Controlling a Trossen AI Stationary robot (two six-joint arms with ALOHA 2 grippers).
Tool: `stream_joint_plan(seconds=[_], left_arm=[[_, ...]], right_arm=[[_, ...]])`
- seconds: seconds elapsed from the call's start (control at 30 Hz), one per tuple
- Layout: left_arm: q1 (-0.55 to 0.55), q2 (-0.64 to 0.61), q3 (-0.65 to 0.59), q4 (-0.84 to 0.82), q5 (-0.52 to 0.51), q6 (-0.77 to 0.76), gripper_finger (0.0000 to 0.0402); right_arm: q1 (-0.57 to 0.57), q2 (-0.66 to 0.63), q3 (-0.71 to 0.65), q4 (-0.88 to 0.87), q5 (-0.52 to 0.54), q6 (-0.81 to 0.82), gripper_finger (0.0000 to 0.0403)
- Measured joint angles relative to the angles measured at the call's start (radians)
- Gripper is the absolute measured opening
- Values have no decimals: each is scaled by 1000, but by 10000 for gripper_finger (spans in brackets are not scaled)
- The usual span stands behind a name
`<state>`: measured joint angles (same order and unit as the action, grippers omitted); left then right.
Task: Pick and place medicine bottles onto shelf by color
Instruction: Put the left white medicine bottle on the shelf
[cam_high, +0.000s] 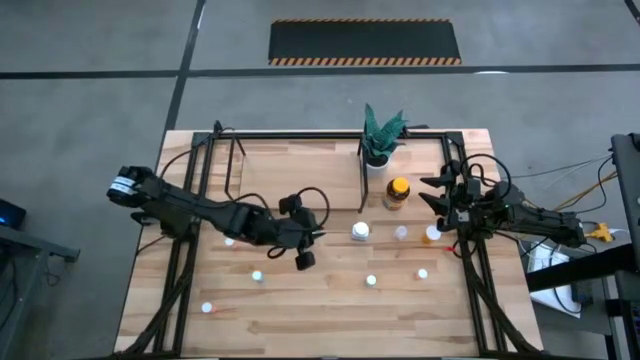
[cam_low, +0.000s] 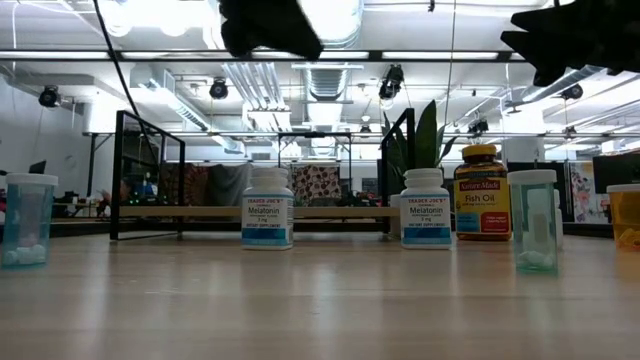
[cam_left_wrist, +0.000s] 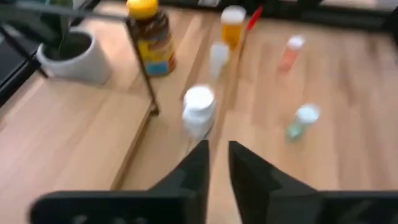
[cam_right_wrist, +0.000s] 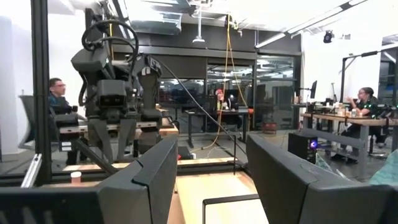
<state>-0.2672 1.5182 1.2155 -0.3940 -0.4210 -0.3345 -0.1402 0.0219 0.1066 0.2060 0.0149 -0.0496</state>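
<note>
— Looked over the surface?

— Did. Found a pale planked tabletop (cam_high: 330, 320) under the amber bottle (cam_high: 397, 192), grey concrete floor (cam_high: 90, 100) on every side, and a black mat with orange-striped edges (cam_high: 365, 42) well beyond that bottle, off the table.

— Placed the shelf?

— Placed the shelf (cam_high: 300, 170) just left of the amber bottle, light wood inside thin black bars. Spotted the green plant in its white pot (cam_high: 377, 150) just behind the bottle.

— Counted the other bottles?

— Noted a white bottle (cam_high: 360, 232) near the amber one, toward the front and left. Noted a clear vial (cam_high: 401, 232) straight in front and an orange vial (cam_high: 433, 233) in front to the right. Saw smaller caps scattered farther forward, well apart.

— Checked the grippers?

— Found the left gripper (cam_high: 315, 238) above the tabletop, left of the amber bottle and near the white one, fingers parted by a narrow gap and grasping nothing. Found the right gripper (cam_high: 432, 193) raised just right of the amber bottle, fingers partly open, released and empty.

— And the room?

— Made out bright ceiling lights (cam_low: 330, 15) and ducts (cam_low: 240, 85) overhead, and seated people (cam_right_wrist: 367, 99) at desks far behind.
</note>
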Motion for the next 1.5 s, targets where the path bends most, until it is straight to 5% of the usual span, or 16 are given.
stream_joint_plan(seconds=[0.27,0.4,1.5], left_arm=[[31,46,17,-140,4,33,202],[33,92,15,-148,52,132,240],[123,175,-42,-212,175,185,228]], right_arm=[[0,0,1,0,3,-33,183],[0,0,1,-2,3,-42,183],[0,1,1,-39,3,-29,183]])
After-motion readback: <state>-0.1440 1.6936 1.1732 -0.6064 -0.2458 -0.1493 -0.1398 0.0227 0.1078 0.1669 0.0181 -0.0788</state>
